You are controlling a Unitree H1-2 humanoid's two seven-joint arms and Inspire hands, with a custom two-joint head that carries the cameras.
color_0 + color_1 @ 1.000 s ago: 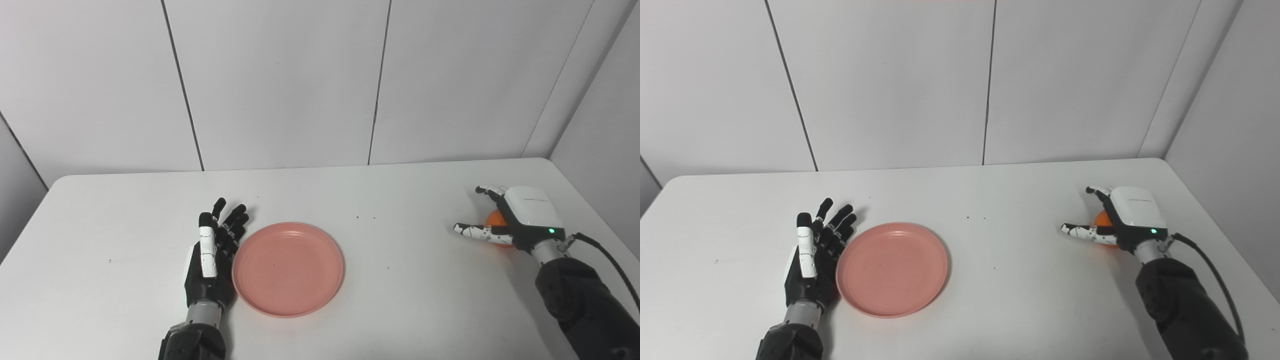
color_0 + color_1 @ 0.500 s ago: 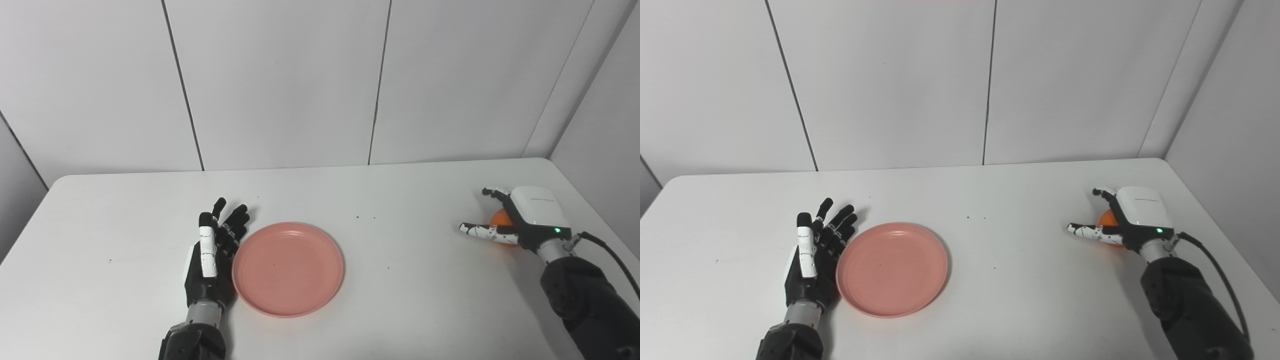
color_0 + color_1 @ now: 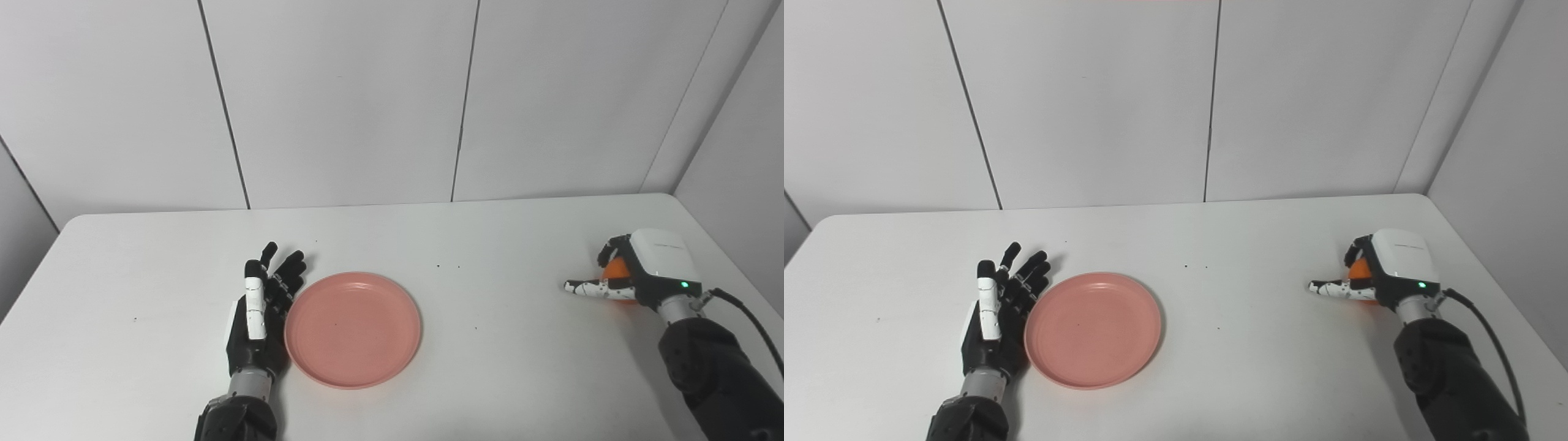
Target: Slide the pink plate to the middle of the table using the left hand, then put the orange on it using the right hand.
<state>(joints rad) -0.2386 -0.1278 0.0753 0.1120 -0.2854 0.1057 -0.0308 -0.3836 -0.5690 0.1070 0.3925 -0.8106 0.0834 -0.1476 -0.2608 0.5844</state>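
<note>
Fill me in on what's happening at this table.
A humanoid robot is working with a pink plate and an orange. Its left hand rests open on its edge on the white table, against the plate's left rim. Far to the right, the right hand has its fingers curled around the orange, which sits at table level. The plate holds nothing yet.

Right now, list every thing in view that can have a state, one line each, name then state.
pink plate: flat on the table, upright, empty, left of the table's middle.
orange: at the table's right side, enclosed by the right hand, not on the plate.
left hand: open, fingers straight, edge against the plate's left rim.
right hand: fingers curled round the orange, thumb pointing left.
</note>
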